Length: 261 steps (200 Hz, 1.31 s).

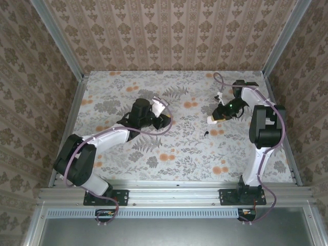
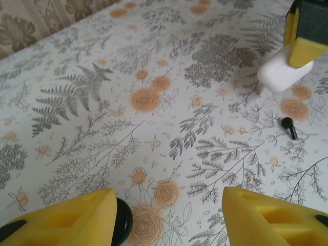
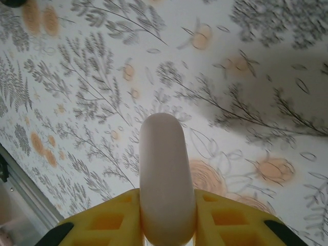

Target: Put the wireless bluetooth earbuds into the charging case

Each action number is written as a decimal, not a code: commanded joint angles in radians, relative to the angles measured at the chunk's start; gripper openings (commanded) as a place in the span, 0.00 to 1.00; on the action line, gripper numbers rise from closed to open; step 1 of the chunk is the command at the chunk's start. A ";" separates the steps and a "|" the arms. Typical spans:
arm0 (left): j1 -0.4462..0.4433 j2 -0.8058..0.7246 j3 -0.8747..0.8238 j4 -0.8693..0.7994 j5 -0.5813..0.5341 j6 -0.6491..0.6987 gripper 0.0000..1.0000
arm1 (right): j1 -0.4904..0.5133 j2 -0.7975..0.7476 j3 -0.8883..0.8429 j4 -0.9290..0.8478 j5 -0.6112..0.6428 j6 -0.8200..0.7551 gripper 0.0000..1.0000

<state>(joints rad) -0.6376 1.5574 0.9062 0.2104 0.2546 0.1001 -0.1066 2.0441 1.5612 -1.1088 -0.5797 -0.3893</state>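
My right gripper [image 1: 218, 117] is shut on the white charging case [image 3: 165, 174], which stands out past the yellow fingers [image 3: 225, 215] above the table. The case [image 2: 281, 73] also shows in the left wrist view, and one small black earbud [image 2: 289, 127] lies on the floral table just below it [image 1: 205, 133]. My left gripper [image 2: 169, 205] hangs well above the table with its jaws wide apart. A glossy black rounded piece [image 2: 123, 221] rests against the inner side of its left finger. I cannot tell whether that piece is an earbud.
The floral table [image 1: 174, 154] is walled on three sides by patterned panels, with a metal rail [image 1: 174, 193] along the near edge. A dark object [image 3: 13, 2] sits at the top left corner of the right wrist view.
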 commanded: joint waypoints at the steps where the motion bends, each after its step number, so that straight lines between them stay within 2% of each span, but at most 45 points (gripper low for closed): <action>1: 0.007 0.034 0.062 -0.122 -0.029 -0.047 0.56 | -0.016 0.041 0.045 -0.108 0.002 -0.041 0.26; 121: 0.006 0.153 0.340 -0.538 -0.110 -0.312 0.53 | -0.031 0.192 0.121 -0.217 -0.032 -0.102 0.29; 183: 0.006 0.182 0.378 -0.586 -0.114 -0.397 0.53 | -0.047 0.203 0.109 -0.158 -0.011 -0.052 0.48; 261: 0.001 0.236 0.487 -0.743 -0.185 -0.627 0.50 | -0.074 0.148 0.089 -0.034 0.016 0.038 0.53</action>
<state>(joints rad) -0.6380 1.7706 1.3281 -0.4347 0.1215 -0.4179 -0.1730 2.2360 1.6566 -1.2060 -0.5816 -0.4061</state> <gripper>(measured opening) 0.499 0.524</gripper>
